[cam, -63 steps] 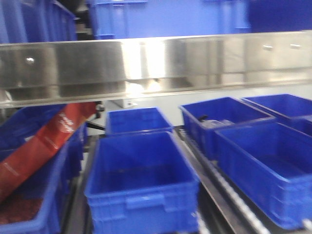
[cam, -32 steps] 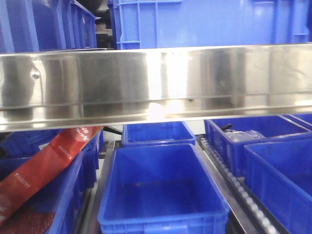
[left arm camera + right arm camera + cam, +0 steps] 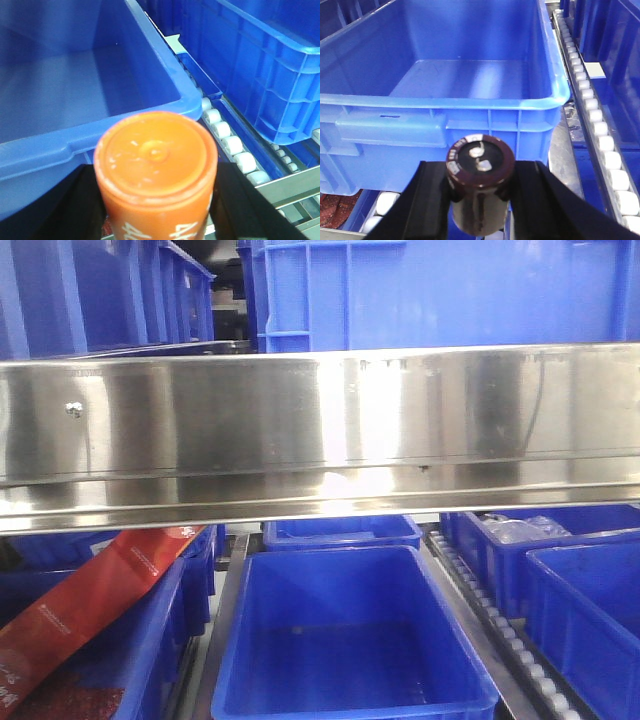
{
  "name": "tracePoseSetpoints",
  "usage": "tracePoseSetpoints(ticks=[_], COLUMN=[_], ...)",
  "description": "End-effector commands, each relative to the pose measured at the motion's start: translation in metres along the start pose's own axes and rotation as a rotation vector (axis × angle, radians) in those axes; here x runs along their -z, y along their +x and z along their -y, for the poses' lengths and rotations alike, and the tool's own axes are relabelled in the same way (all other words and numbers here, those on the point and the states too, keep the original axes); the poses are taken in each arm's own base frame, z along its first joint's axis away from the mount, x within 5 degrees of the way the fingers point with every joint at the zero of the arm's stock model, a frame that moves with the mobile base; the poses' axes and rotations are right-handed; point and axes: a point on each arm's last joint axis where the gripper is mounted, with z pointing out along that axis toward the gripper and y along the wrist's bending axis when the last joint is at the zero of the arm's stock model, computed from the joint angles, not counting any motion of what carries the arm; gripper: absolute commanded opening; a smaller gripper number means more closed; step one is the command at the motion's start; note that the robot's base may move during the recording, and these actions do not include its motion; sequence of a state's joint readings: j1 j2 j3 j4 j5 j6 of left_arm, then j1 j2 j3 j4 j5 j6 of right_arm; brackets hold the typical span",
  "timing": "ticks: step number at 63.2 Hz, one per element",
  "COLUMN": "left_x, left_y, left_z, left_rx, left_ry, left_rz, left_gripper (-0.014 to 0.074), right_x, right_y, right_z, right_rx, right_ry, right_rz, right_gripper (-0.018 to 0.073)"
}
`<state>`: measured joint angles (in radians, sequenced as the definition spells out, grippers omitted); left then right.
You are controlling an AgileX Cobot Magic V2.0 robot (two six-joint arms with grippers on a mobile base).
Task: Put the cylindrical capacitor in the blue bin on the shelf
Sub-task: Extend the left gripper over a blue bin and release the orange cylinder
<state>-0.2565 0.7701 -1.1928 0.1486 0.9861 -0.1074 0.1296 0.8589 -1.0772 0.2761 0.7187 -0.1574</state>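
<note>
At the steel shelf (image 3: 320, 430), facing the blue bin (image 3: 470, 102), the right gripper (image 3: 481, 196) is clamping a brown capacitor (image 3: 480, 159), the left gripper (image 3: 155, 202) an orange cylinder (image 3: 156, 155)

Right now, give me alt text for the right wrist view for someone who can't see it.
A dark brown cylindrical capacitor is clamped in the right end effector, just short of the blue bin. The bin's visible floor is bare; white rollers run along its right.
</note>
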Motion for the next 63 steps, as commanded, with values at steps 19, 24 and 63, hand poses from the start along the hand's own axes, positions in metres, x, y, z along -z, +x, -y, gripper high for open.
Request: tracePoseSetpoints(ticks=[19,24,63], left_x=[0.0025,0.0025,0.0036], left_y=[-0.0025,-0.0025,-0.0093], left_z=[0.0007,0.0007,0.0024], left_rx=[0.006,0.006,-0.007], left_ry=[0.010,0.010,0.028], left_rz=[0.025,0.025,0.088], left_gripper=[-0.0111,-0.0111,-0.0111], right_x=[0.0031,0.0031,0.0031], right_y=[-0.0059,-0.0059,-0.0059], right_z=[-0.0004,-0.0004,-0.0005], right_rx=[0.010,0.010,0.009], right_ry=[0.005,0.005,0.003], right_rz=[0.045,0.045,0.045], right_gripper=[-0.0162,-0.0162,-0.0162])
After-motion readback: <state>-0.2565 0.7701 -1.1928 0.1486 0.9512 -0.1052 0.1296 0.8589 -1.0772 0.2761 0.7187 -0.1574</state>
